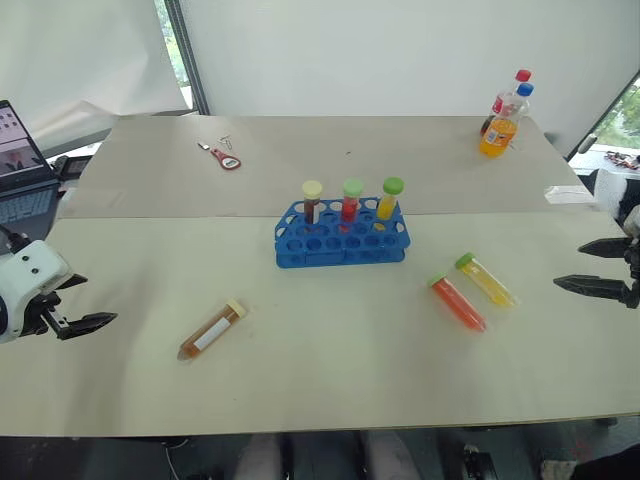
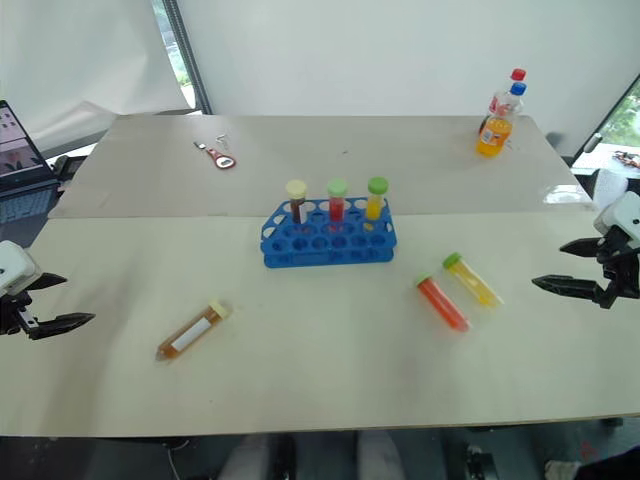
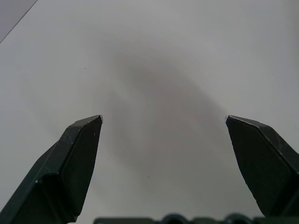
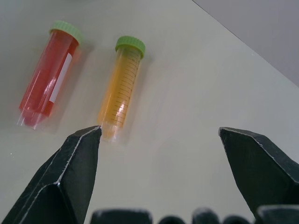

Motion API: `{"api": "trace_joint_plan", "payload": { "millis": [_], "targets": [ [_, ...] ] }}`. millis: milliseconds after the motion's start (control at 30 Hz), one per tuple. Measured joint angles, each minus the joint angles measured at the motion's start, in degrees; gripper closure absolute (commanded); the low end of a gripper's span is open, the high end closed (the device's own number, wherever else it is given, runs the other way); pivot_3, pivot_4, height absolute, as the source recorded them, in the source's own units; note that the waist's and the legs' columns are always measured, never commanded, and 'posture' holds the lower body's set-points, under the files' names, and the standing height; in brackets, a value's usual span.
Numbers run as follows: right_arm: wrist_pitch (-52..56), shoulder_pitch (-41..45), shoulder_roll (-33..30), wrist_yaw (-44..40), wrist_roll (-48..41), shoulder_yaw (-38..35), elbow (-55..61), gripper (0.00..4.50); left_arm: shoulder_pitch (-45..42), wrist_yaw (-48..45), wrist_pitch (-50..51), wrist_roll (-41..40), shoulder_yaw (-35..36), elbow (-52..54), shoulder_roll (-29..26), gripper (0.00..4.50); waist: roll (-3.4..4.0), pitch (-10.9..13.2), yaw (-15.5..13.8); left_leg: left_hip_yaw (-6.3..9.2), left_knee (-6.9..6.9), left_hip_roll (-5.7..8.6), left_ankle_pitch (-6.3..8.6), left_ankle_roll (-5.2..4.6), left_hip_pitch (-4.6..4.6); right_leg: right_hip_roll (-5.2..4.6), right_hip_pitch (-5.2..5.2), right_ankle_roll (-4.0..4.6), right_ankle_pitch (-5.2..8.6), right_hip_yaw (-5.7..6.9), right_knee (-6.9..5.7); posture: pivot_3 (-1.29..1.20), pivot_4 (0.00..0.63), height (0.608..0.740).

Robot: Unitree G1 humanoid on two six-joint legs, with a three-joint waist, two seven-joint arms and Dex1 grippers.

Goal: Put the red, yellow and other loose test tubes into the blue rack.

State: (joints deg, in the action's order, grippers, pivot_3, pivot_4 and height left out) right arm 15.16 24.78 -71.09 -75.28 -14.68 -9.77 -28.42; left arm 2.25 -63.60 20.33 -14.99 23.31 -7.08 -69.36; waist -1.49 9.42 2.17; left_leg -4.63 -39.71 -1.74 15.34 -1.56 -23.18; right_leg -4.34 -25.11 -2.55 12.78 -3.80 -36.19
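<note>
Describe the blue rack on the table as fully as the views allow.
The blue rack is bright blue plastic, rectangular, with rows of round holes across its top. It stands flat near the middle of the table. Its back row holds three upright capped tubes: a brown one with a cream cap, a red one with a green cap and a yellow one with a green cap. The remaining holes look empty. Neither gripper touches it.
</note>
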Motion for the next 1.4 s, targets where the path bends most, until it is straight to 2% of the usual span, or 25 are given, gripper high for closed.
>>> {"api": "trace_joint_plan", "payload": {
  "millis": [367,500,633,900,1067,1233,1267,1400],
  "targets": [
    [-4.46,1.79,2.18,1.18,1.17,0.01,-4.79,0.06,-6.20,-1.21,-0.60,-2.25,0.38,-4.84,1.78,0.01,0.02,-0.01,-0.02,-0.10,-0.03,0.02,0.00,0.00,0.02,0.01,-0.01,0.01,-0.03,-0.01,-0.02,0.00,0.150,0.733],
    [-4.43,5.85,2.68,1.18,2.53,1.37,-5.85,0.06,-8.63,-2.59,0.80,-4.31,-0.86,0.98,2.22,0.01,0.02,-0.01,0.07,-0.09,-0.07,0.00,0.00,0.00,0.00,0.01,0.01,0.01,-0.05,-0.01,-0.02,0.00,0.150,0.733],
    [0.46,13.82,5.07,0.32,6.55,8.80,-5.12,0.06,-14.30,-3.22,3.90,-7.42,-7.32,14.44,3.59,0.01,0.04,-0.02,0.04,-0.11,-0.13,0.08,0.00,0.00,0.00,0.01,0.03,-0.06,-0.12,-0.10,-0.01,0.00,0.150,0.733],
    [16.18,25.73,12.10,-0.98,15.83,22.32,-5.52,0.06,-21.36,-3.68,8.48,-12.22,-18.84,28.93,10.05,0.01,0.05,-0.02,0.15,-0.06,-0.13,0.11,0.00,-0.01,-0.16,0.15,-0.11,-0.05,-0.12,-0.15,0.03,0.00,0.150,0.733],
    [21.91,30.64,17.27,-0.49,19.62,27.01,-8.61,0.06,-24.11,-4.69,8.67,-14.66,-25.19,37.22,14.13,0.01,0.04,-0.01,0.00,-0.02,-0.20,0.14,0.00,-0.02,-0.20,0.15,-0.07,-0.06,-0.12,-0.15,0.06,0.00,0.150,0.733],
    [22.48,32.94,21.50,1.08,22.60,29.62,-14.46,0.06,-27.02,-4.40,8.27,-13.68,-29.96,38.29,17.43,0.01,0.04,-0.01,-0.39,0.03,-0.23,0.19,-0.01,-0.02,-0.19,0.14,-0.02,-0.08,-0.13,-0.14,0.06,0.00,0.150,0.733],
    [22.49,33.29,22.05,1.39,23.07,29.69,-16.00,0.59,-27.31,-4.35,7.98,-12.95,-30.64,38.12,17.65,0.00,0.04,-0.01,-0.42,0.03,-0.23,0.19,-0.01,-0.02,-0.18,0.15,-0.02,-0.08,-0.13,-0.14,0.06,0.00,0.150,0.733],
    [21.68,33.49,23.50,2.18,24.76,30.54,-19.74,1.93,-28.64,-3.71,7.14,-11.57,-31.72,37.68,19.28,0.00,0.04,-0.01,-0.45,0.04,-0.23,0.20,-0.01,-0.02,-0.18,0.14,-0.01,-0.09,-0.14,-0.14,0.07,0.00,0.150,0.733]
  ]
}}
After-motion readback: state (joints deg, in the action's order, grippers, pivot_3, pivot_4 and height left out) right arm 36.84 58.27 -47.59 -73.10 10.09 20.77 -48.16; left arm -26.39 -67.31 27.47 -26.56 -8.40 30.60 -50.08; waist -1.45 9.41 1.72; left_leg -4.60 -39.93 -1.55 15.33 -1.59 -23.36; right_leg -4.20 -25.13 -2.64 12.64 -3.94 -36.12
